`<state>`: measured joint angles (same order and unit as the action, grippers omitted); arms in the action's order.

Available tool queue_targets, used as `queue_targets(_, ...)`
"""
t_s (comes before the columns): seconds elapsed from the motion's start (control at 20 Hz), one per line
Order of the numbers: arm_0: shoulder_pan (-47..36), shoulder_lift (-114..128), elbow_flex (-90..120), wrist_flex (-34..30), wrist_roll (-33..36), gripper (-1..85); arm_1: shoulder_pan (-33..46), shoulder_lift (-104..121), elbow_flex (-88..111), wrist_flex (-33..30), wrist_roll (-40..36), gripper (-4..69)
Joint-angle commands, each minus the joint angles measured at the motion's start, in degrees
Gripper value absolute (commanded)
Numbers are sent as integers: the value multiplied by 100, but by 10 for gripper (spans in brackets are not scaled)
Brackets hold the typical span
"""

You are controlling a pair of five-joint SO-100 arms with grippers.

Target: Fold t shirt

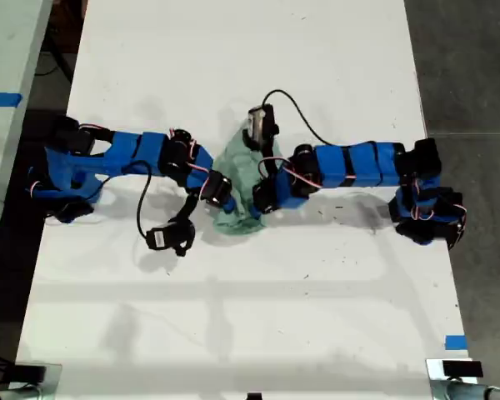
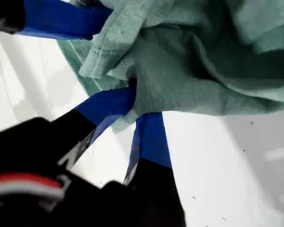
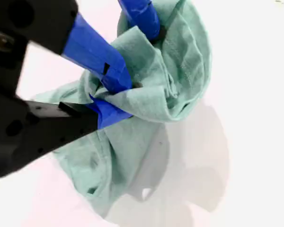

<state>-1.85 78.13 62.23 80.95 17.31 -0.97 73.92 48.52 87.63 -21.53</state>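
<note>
The pale mint-green t shirt (image 1: 242, 171) is held up, bunched and wrinkled, above the middle of the white table (image 1: 317, 317). One blue arm (image 1: 142, 154) reaches it from the exterior view's left and another (image 1: 350, 162) from the exterior view's right; which is first I cannot tell. My first gripper (image 2: 138, 108) is shut on a fold at the edge of the t shirt (image 2: 203, 71). My second gripper (image 3: 125, 97) is shut on a gathered fold of the t shirt (image 3: 180, 71). Each wrist view also shows the other gripper's blue finger (image 2: 61, 19) (image 3: 139, 16) at the cloth.
Black cables (image 1: 300, 117) loop off both arms near the cloth. A second table with blue tape (image 1: 2, 100) stands at the exterior view's left. A blue tape mark (image 1: 455, 342) sits near the table's front corner at the exterior view's right. Dark floor (image 1: 467, 67) borders that side.
</note>
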Motion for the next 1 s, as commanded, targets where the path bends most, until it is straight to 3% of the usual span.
queue_targets(0.0,-791,536,-369,79,527,-3,650,712,-158,281,-448,12)
queue_targets(0.15,-1608,483,-360,44,1125,-3,1389,800,-97,352,-888,12)
queue_targets(0.4,-2672,-334,-360,-308,1512,-3,2391,809,404,-193,-1354,12)
queue_targets(0.45,-2856,-510,-360,-378,1547,20,2584,800,615,-343,-1415,12)
queue_targets(0.5,-2988,-668,-369,-466,1652,137,2786,747,773,-413,-1397,13)
queue_targets(0.55,-3076,-791,-404,-554,1811,206,2962,677,905,-492,-1415,76)
queue_targets(0.65,-3243,-853,-413,-519,1934,252,3208,677,1107,-519,-1485,295)
queue_targets(0.7,-3313,-747,-413,-448,2021,252,3252,756,1090,-501,-1556,336)
queue_targets(0.8,-3393,-325,-413,-272,2074,253,3313,984,949,-404,-1679,378)
queue_targets(0.95,-3577,439,-413,-62,2083,244,3542,1415,958,-62,-1714,378)
